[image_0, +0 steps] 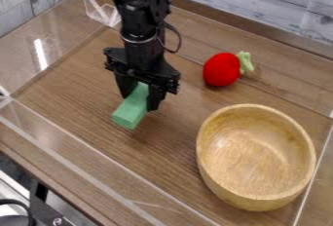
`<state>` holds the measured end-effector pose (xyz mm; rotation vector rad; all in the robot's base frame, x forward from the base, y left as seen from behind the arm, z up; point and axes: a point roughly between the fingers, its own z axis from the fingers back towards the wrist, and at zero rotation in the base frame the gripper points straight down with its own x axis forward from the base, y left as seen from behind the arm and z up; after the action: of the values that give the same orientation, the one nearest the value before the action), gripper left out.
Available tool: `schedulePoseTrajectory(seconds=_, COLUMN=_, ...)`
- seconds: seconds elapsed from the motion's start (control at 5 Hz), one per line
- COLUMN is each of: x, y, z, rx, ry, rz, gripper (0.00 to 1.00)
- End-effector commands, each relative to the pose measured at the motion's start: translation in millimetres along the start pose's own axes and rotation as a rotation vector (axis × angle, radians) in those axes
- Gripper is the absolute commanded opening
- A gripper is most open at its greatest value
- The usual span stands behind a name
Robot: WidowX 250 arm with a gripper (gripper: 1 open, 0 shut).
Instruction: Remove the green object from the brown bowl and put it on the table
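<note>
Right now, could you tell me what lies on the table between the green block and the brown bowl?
Nothing: in the camera view, only bare table separates the green object, held in the gripper, from the brown bowl.

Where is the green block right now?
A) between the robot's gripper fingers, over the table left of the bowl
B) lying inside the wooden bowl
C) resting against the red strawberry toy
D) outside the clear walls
A: the green block sits between the fingers of the gripper, low over the table, while the wooden bowl to its right is empty.
</note>
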<state>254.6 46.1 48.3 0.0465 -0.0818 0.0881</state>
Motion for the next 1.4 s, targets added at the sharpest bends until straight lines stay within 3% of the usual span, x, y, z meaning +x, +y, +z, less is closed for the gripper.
schedulePoseTrajectory(seconds=0.0, x=15.6, y=-4.3, z=5.3, rx=-0.006, ry=-0.037, rz=0.013, gripper=0.0)
schedulePoseTrajectory(seconds=0.4, x=13.3, y=2.4, z=-1.2, rx=-0.024, ry=-0.017, rz=0.035, gripper=0.0)
schedulePoseTrajectory(seconds=0.8, x=17.3, y=-1.6, z=3.0, rx=-0.051, ry=-0.005, rz=-0.056, gripper=0.0)
schedulePoseTrajectory(seconds=1.2, x=20.0, y=3.6, z=0.5, rx=-0.064, ry=0.008, rz=-0.019, gripper=0.0)
